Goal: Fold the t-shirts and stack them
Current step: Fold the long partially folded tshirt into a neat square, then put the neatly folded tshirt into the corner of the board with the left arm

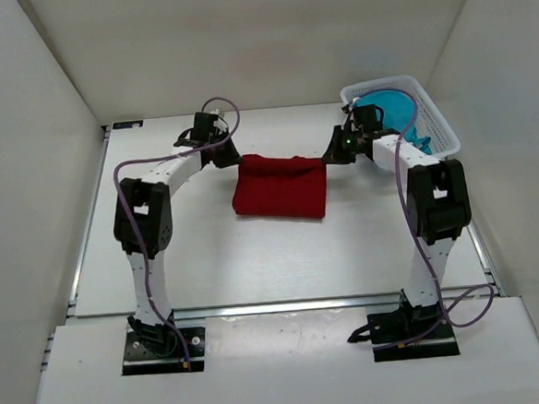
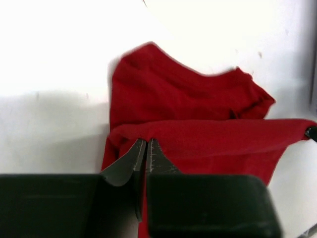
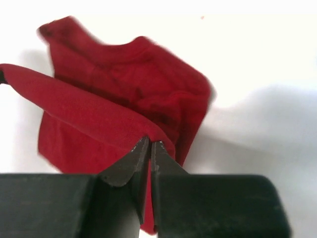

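Tabletop (image 1: 209, 262), red t-shirt (image 1: 280, 186) clamped in both jaws

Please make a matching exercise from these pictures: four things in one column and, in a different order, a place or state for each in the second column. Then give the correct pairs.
Column one
1. red t-shirt
2. teal t-shirt
3. white basket
4. left gripper

Column two
A. lies inside the basket
B. stands at the far right corner of the table
C. lies on the middle of the table
D. shut on a red fabric edge

Pairs: 1-C, 2-A, 3-B, 4-D
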You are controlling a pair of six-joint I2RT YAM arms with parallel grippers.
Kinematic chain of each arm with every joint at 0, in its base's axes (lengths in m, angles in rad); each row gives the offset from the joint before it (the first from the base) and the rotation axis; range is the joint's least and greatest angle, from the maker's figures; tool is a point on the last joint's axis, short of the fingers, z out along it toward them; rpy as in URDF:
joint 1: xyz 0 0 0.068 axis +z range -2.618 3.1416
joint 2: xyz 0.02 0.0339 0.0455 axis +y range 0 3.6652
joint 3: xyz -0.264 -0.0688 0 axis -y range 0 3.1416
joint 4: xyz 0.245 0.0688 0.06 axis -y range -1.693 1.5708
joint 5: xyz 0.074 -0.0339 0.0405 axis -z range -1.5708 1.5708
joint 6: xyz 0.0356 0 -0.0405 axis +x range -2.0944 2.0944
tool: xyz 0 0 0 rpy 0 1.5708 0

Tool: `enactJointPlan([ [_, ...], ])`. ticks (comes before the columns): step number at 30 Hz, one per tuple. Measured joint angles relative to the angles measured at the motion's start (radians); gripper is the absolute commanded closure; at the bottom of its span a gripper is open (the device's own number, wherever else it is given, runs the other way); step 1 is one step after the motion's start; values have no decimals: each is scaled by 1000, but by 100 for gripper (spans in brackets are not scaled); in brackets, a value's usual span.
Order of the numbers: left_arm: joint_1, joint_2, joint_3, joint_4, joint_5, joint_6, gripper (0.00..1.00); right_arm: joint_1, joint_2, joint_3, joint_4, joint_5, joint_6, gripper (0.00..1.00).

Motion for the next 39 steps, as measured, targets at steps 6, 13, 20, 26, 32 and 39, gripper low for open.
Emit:
enactJointPlan([
  [6, 23, 192, 201, 1, 10, -34, 50, -6, 153, 187, -40, 35, -23, 60],
  [13, 58, 53, -6, 101, 3, -37, 24, 27, 26, 48, 23, 78, -19, 52],
  [20, 94, -76, -336, 261, 159, -29, 16, 139, -278, -361, 175, 55, 41, 53],
  [26, 30, 42, -222, 222, 196, 40, 51, 199, -394, -576, 238, 10, 53, 49],
  [32, -28, 142, -165, 293, 264, -9, 100, 208, -578, -726, 246, -23, 63, 48],
  [39, -2, 223, -14, 257, 282, -73, 100, 206, -650, -742, 285, -61, 64, 47],
])
